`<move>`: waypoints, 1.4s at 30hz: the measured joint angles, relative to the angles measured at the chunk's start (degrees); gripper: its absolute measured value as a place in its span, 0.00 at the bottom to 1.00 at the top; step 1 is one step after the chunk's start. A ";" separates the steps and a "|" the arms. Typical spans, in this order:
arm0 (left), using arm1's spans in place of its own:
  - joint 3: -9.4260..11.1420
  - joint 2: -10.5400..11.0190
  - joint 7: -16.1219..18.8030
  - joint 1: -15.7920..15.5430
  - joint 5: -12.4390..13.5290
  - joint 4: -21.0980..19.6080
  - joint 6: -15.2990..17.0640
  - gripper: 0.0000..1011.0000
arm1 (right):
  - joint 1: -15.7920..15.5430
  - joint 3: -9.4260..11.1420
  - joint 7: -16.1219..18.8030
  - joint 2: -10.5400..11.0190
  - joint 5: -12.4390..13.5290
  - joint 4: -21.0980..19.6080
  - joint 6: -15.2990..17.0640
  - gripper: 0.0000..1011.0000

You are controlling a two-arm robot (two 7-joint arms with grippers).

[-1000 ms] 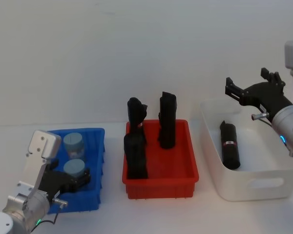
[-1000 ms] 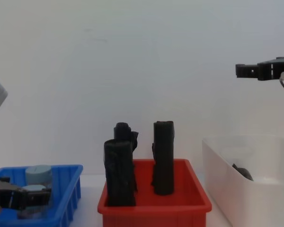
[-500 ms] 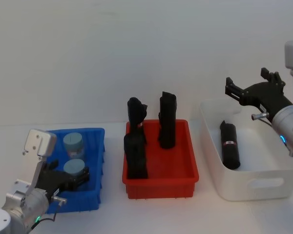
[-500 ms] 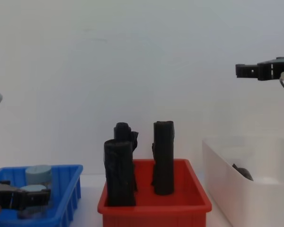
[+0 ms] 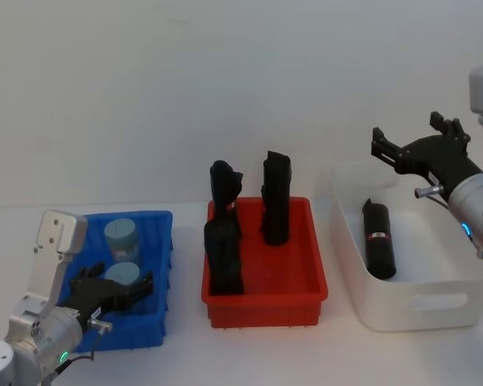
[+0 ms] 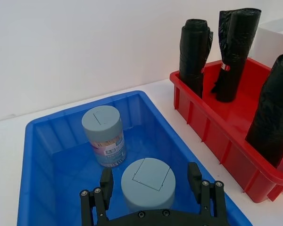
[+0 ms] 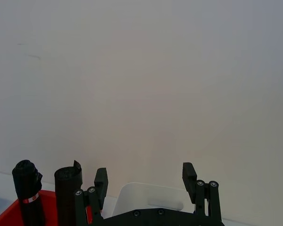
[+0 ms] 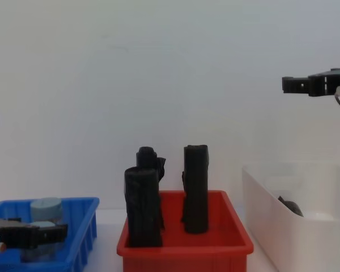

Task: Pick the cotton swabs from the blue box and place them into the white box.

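Note:
Two cotton swabs tubs with grey-blue lids stand in the blue box (image 5: 158,220): a far tub (image 5: 121,236) and a near tub (image 5: 123,273). My left gripper (image 5: 135,287) is low inside the box, open, with a finger on each side of the near tub (image 6: 147,181) and a small gap on both sides. The far tub (image 6: 103,136) stands free behind it. My right gripper (image 5: 408,137) hangs open in the air above the back of the white box (image 5: 423,310), holding nothing.
A red bin (image 5: 266,304) with three upright black rolls (image 5: 275,197) sits between the two boxes. One black roll (image 5: 378,239) lies inside the white box. A plain white wall rises behind the table.
My left wrist has drawn back slightly and its fingers have levelled out around the near tub. The right arm has not moved.

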 joint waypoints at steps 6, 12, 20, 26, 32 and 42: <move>-0.11 -0.19 -0.75 -0.34 -0.58 0.71 -0.28 0.99 | 0.00 0.00 0.00 0.00 0.00 0.00 0.00 0.99; -0.17 -0.32 -1.27 -0.54 -0.88 1.14 -0.46 0.99 | 0.00 0.00 0.00 0.00 0.00 0.00 0.00 0.99; -0.22 -0.37 -1.44 -0.59 -0.92 1.25 -0.28 0.99 | 0.00 0.00 0.00 0.00 0.00 0.00 0.00 0.99; -0.26 -0.36 -1.35 -0.54 -0.89 1.09 0.83 0.99 | 0.00 0.00 0.00 0.00 0.00 0.00 0.00 0.99; -0.30 -0.34 -1.04 -0.43 -0.83 0.87 1.64 0.99 | 0.00 0.00 0.00 0.00 0.00 0.00 0.00 0.99; -0.35 -0.29 -0.73 -0.33 -0.74 0.69 2.31 0.90 | 0.00 0.00 0.00 0.00 0.00 0.00 0.00 0.99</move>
